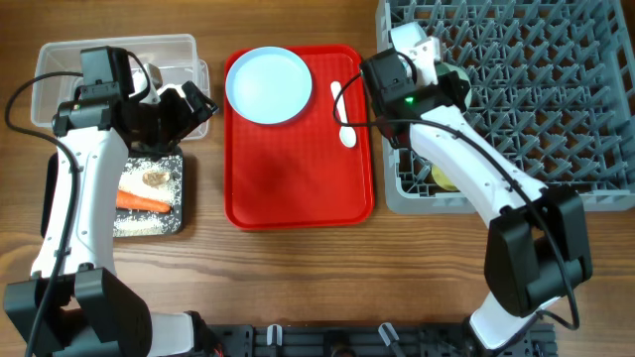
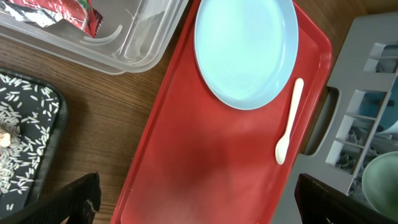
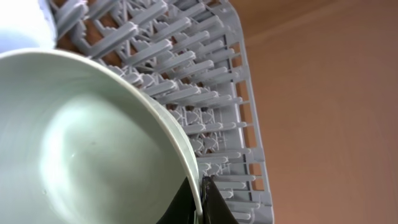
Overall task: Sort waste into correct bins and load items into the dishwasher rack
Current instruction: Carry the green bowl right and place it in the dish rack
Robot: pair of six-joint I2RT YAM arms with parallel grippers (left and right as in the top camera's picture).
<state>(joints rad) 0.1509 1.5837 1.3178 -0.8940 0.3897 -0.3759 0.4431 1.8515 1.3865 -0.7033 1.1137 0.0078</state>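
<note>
Cannot see right claw (image 3: pixel 200 202) from overhead, masked by own arm; at wrist, found it clenched on rim of a bowl (image 3: pixel 81 143) set against rack (image 3: pixel 211 81), contact unclear. Noted pale rounded piece (image 1: pixel 443 178) in rack's near corner, half under that arm; cannot tell bowl or cup. Found wrapper (image 2: pixel 59 11) in tub (image 2: pixel 146 43), cut off by frame edge. Found left claw (image 2: pixel 208 202) released, empty, fingers wide, beside red tray (image 2: pixel 199 162); plate (image 2: pixel 245 50) lying in it, spoon (image 2: pixel 289 121) just beside. Recorded rice (image 1: pixel 134 223), carrot (image 1: pixel 144 201), scrap (image 1: pixel 156 178) in black tray (image 1: pixel 183 223). Wooden table (image 1: pixel 298 278) beneath all; could make out nothing of room.
</note>
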